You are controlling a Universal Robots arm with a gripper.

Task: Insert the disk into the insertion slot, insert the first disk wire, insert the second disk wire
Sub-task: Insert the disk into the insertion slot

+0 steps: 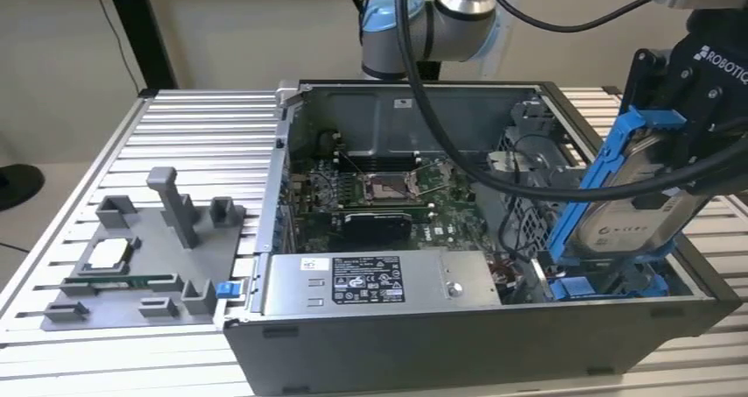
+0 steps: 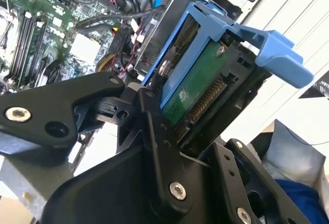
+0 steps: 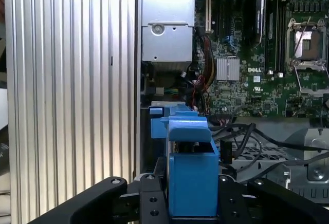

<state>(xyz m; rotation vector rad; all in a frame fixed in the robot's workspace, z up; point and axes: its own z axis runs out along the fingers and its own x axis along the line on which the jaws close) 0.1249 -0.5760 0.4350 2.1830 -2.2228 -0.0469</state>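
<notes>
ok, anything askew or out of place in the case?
Yes: the flat silver-grey hard drive in its bright blue plastic caddy sits steeply tilted in the black gripper, lower end at the perforated grey metal bay with blue rails, upper end raised clear of it. Not seated.

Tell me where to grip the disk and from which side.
Grip the disk by its upper end, across its two broad flat faces, coming from above, as the gripper does now. The disk stands tilted on end over the insertion slot, leaving its lower end free.
</notes>
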